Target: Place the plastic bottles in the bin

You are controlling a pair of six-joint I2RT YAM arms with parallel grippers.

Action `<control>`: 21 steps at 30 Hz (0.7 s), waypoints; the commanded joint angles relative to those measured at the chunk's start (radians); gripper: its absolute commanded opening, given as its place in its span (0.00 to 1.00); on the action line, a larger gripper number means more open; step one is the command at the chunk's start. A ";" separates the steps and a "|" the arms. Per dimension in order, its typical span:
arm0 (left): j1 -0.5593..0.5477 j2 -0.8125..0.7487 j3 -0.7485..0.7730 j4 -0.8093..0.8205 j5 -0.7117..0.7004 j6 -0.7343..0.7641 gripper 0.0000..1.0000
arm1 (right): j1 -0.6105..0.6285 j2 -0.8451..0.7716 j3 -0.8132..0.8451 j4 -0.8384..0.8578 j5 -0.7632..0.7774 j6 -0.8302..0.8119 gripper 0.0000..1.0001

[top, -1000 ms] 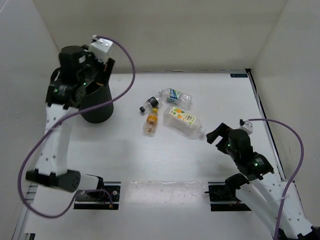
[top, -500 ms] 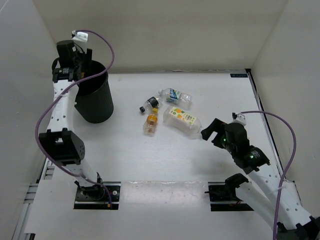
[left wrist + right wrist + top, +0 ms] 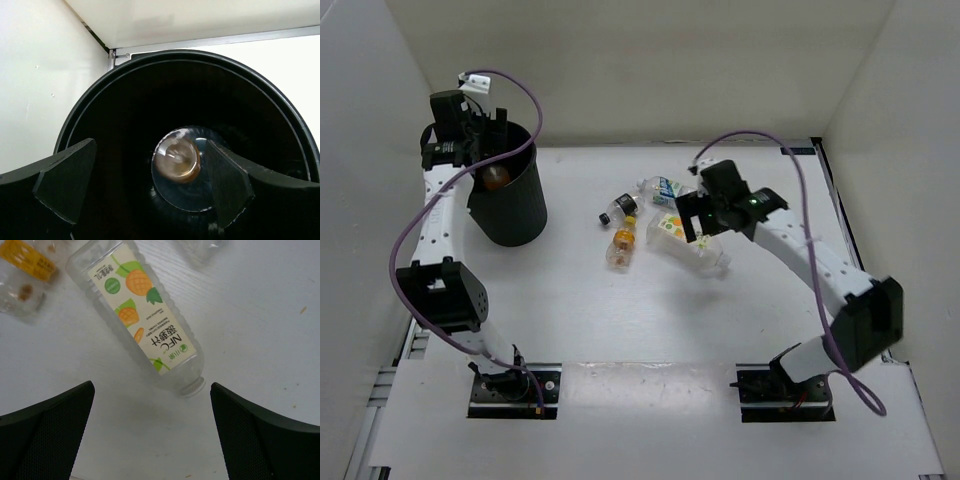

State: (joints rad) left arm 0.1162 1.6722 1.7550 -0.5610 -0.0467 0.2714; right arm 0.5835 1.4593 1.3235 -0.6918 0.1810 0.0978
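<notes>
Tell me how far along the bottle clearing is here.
Done: one amber-tinted bottle is inside the black bin, under the open left gripper. In hand: nothing gripped; the open right gripper hangs over the mango-label bottle. Left: that bottle plus the blue-label bottle, black-capped bottle and orange-capped bottle, all on the table.

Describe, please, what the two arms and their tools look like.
The left arm and right arm have white links and black joint housings, and each carries a looping purple cable. The left tool and right tool are black, each with two broad, wedge-shaped fingers; the right one's show a fine mesh texture. A small green light glows near the right wrist.
</notes>
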 commanded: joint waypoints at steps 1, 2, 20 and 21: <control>0.003 -0.081 -0.008 -0.002 0.022 -0.011 1.00 | 0.027 0.081 0.072 -0.110 0.014 -0.208 1.00; 0.003 -0.081 -0.008 -0.011 0.022 -0.011 1.00 | 0.027 0.096 0.072 -0.110 0.002 -0.227 1.00; 0.003 -0.243 -0.017 -0.102 0.031 0.002 1.00 | -0.037 0.452 0.174 -0.081 -0.110 -0.386 1.00; 0.003 -0.253 -0.017 -0.111 0.031 0.002 1.00 | -0.037 0.452 0.174 -0.069 -0.120 -0.376 1.00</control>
State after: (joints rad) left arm 0.1162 1.4597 1.7447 -0.6319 -0.0372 0.2783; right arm 0.5667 1.9060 1.4651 -0.7795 0.1078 -0.2615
